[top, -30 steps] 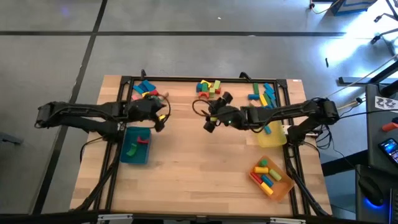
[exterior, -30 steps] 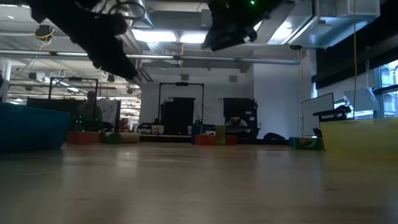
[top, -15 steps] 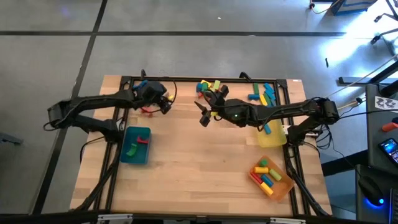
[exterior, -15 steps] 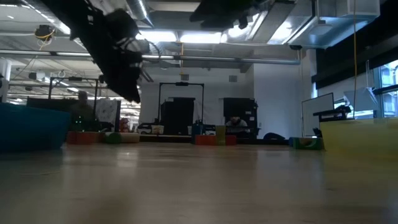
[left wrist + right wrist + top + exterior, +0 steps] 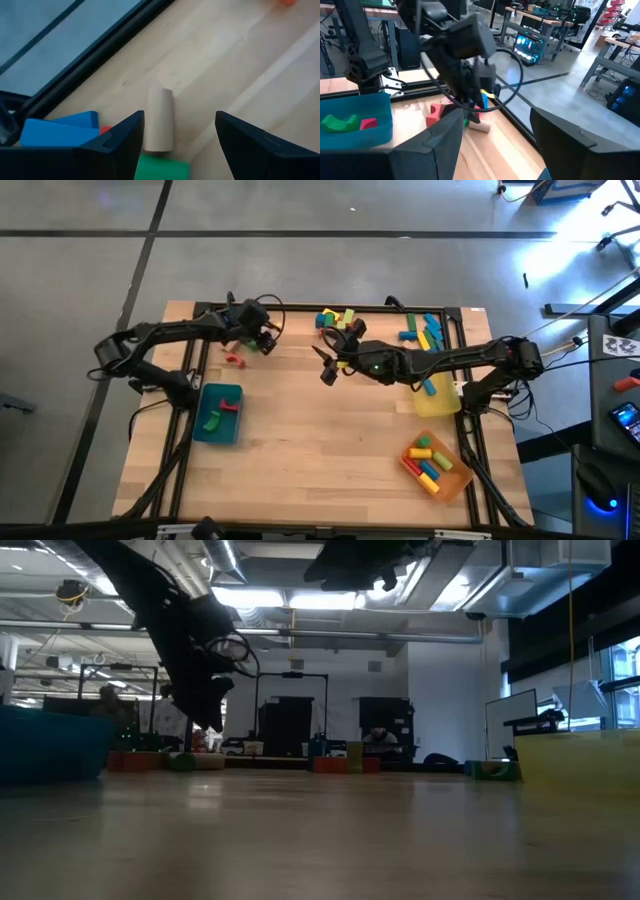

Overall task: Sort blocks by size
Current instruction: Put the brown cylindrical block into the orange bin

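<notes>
A plain unpainted wooden cylinder block (image 5: 159, 120) lies on its side on the light wooden worktop (image 5: 320, 440) near the far left edge, beside blue blocks (image 5: 57, 131) and a green block (image 5: 161, 167), and the left claw (image 5: 179, 132) hovers right over it with its fingers wide apart on either side, holding nothing. A red arch block (image 5: 235, 359) lies just beside that cluster, with the teal shallow tray (image 5: 219, 412) nearer the front. The right claw (image 5: 327, 364) hangs above mid-worktop, fingers parted and empty.
</notes>
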`<state>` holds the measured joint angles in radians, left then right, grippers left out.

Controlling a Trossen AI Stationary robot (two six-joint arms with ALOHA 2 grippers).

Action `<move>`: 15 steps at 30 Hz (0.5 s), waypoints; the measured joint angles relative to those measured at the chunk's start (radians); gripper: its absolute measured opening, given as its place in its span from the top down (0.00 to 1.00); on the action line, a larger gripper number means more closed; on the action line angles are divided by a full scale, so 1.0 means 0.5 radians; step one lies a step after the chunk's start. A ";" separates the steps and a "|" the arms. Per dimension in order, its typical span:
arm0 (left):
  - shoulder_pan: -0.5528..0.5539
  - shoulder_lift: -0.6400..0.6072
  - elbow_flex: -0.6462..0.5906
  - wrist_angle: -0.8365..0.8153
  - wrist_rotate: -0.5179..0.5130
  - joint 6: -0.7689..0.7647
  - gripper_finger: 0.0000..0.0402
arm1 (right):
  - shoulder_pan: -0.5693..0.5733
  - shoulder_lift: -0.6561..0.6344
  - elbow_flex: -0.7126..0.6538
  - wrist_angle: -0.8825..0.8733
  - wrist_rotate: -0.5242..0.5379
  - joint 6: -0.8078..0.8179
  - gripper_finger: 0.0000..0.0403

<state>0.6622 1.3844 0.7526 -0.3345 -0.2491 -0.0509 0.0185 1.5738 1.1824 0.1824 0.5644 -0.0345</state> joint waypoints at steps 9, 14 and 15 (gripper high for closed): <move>0.046 0.247 0.170 -0.177 0.008 0.022 0.43 | 0.000 0.000 0.000 -0.001 0.000 0.000 0.42; 0.045 0.337 0.172 -0.221 0.008 0.016 0.43 | 0.000 0.000 0.000 -0.002 0.000 0.000 0.42; 0.045 0.349 0.172 -0.219 0.008 0.015 0.43 | 0.000 0.003 0.000 -0.001 0.000 0.000 0.42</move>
<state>0.6846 1.5587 0.8387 -0.4442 -0.2453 -0.0435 0.0185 1.5752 1.1824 0.1820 0.5644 -0.0345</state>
